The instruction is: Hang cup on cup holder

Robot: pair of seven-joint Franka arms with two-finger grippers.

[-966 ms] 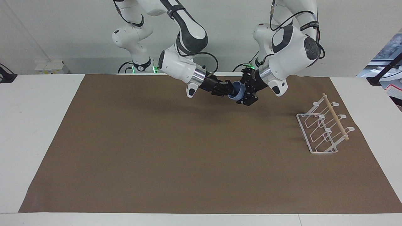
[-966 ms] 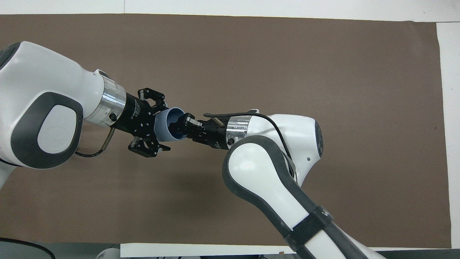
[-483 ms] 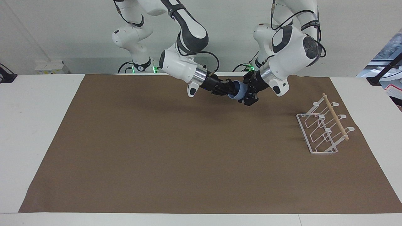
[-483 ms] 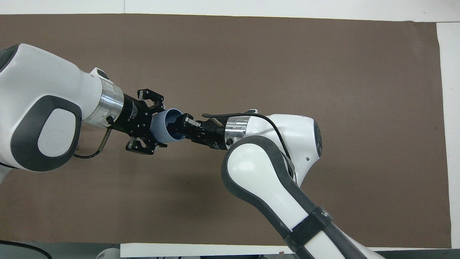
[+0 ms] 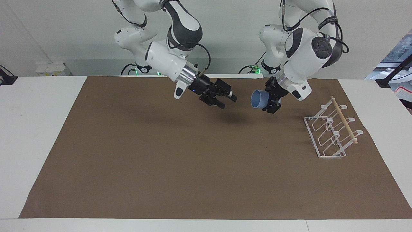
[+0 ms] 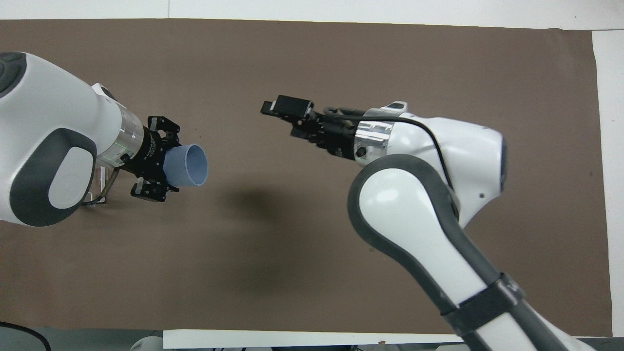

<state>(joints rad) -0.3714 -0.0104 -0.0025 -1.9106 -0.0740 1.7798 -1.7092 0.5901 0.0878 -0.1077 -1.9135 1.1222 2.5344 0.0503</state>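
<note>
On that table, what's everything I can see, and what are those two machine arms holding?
cup: one, light blue, held sideways in the air over the mat, open end toward the other arm
cup rack: one, white wire with a pale wooden rod across its top, standing on the mat at the left arm's end, nothing hung on it
mat: one, brown, covering most of the table
table: one, white, showing around the mat
left pincer: one, black, shut on the cup's base, up in the air over the mat
right pincer: one, black, open and holding nothing, raised over the mat, apart from the cup
</note>
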